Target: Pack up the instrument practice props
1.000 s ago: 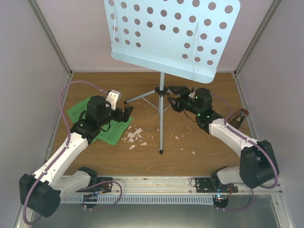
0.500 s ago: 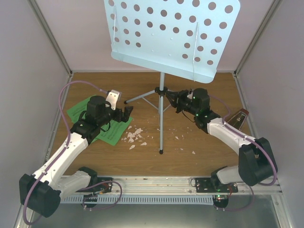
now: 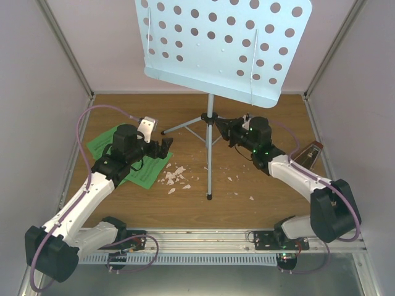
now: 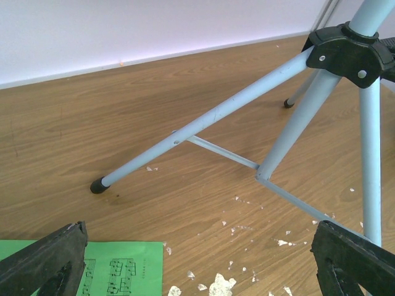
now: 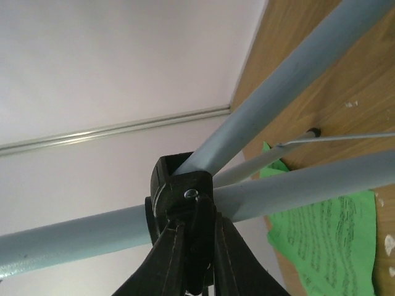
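Note:
The pale blue perforated music stand (image 3: 228,43) rises on silver tripod legs (image 3: 208,166) at mid-table. My right gripper (image 3: 223,126) is shut on the stand's black tripod hub (image 5: 179,185), with both fingers pinching a black tab on the hub's right side. Bright green sheet-music pages (image 3: 100,145) lie flat on the left, partly under my left arm. My left gripper (image 3: 165,147) hovers open just right of the pages (image 4: 117,268); nothing is held between its fingers (image 4: 46,259). The reddish-brown pyramid metronome (image 3: 312,153) stands at the right, behind my right arm.
White crumbs (image 3: 176,176) are scattered on the wooden table (image 3: 259,209) between the pages and the stand's front leg, with a few more to the right (image 3: 251,198). Pale walls enclose the table on three sides. One stand leg's rubber foot (image 4: 99,184) rests ahead of my left gripper.
My right gripper has shut on the stand's tripod hub. My left arm has not moved.

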Action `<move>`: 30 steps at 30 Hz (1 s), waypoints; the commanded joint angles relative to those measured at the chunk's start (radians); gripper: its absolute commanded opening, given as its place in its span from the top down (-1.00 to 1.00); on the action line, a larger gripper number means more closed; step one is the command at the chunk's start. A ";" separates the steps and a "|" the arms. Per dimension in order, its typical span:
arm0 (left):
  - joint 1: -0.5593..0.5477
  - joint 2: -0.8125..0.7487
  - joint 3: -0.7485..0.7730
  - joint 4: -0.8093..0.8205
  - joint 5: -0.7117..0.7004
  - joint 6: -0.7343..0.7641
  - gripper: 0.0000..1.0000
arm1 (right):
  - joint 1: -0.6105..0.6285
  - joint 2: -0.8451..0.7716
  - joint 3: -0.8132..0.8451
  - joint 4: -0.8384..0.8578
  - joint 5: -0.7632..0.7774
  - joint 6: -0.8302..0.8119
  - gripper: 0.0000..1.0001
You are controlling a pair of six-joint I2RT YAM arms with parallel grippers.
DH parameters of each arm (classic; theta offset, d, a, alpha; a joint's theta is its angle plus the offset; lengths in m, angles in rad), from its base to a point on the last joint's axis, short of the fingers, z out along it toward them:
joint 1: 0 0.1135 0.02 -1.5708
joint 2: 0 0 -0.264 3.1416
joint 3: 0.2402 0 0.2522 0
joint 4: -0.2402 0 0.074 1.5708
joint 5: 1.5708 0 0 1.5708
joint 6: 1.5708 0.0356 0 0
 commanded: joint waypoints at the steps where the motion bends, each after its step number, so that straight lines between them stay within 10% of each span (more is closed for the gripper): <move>1: -0.009 -0.009 0.017 0.027 -0.009 -0.006 -0.98 | 0.014 -0.012 -0.065 0.011 0.104 -0.197 0.99; 30: -0.012 0.006 0.017 0.025 -0.002 -0.005 -0.98 | 0.094 -0.019 -0.333 0.608 0.409 -1.823 0.99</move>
